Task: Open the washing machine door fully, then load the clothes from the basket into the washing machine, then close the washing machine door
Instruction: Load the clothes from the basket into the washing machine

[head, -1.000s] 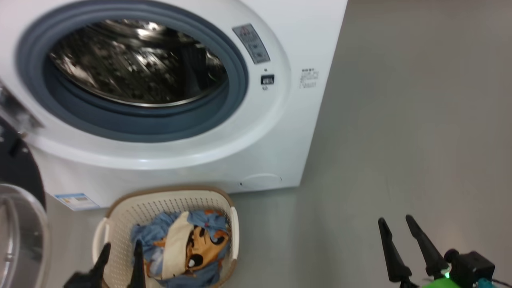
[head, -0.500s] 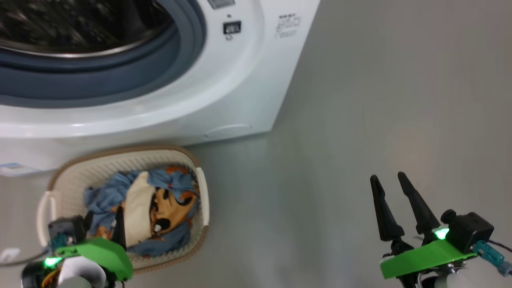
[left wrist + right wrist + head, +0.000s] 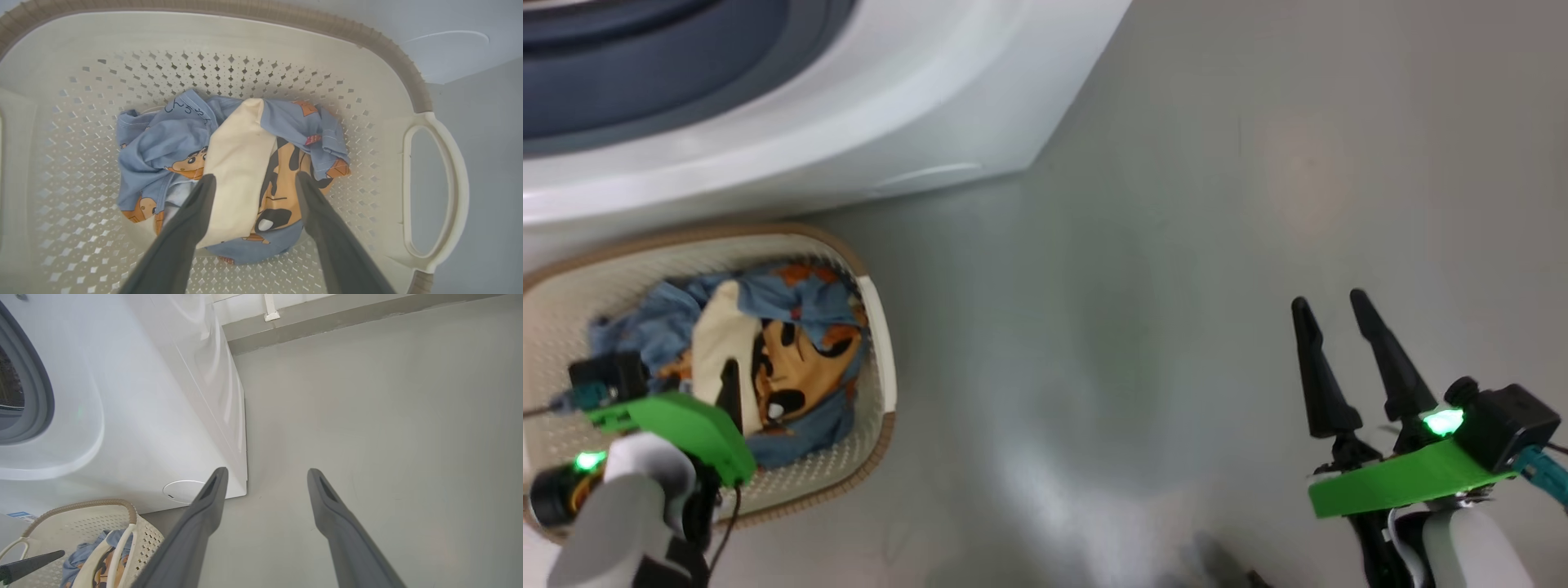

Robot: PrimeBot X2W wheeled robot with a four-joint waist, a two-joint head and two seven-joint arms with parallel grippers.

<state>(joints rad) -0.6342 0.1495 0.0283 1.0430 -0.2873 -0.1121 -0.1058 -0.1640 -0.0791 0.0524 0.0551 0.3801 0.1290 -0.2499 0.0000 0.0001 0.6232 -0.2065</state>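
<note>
The cream perforated basket (image 3: pixel 876 343) stands on the floor against the white washing machine (image 3: pixel 915 106). The clothes (image 3: pixel 792 302), blue with orange cartoon prints and a cream panel, lie bunched inside. My left gripper (image 3: pixel 703 371) hangs above the basket, over them. In the left wrist view this left gripper (image 3: pixel 255 176) is open, its fingers (image 3: pixel 192 220) straddling the cream panel of the clothes (image 3: pixel 163 143) inside the basket (image 3: pixel 286 24). My right gripper (image 3: pixel 1328 299) is open over bare floor. The washing machine door is out of view.
The grey gasket (image 3: pixel 645 90) of the washer mouth shows at the top left. In the right wrist view my right gripper (image 3: pixel 267 471) points past the washing machine (image 3: pixel 143 396) corner, with the basket (image 3: pixel 81 526) at lower left. Open grey floor (image 3: pixel 1217 204) spreads to the right.
The head camera has tilted down, so the washer slid up partly out of the picture. My left gripper has moved from the basket's near edge to over the clothes. Both grippers stay open.
</note>
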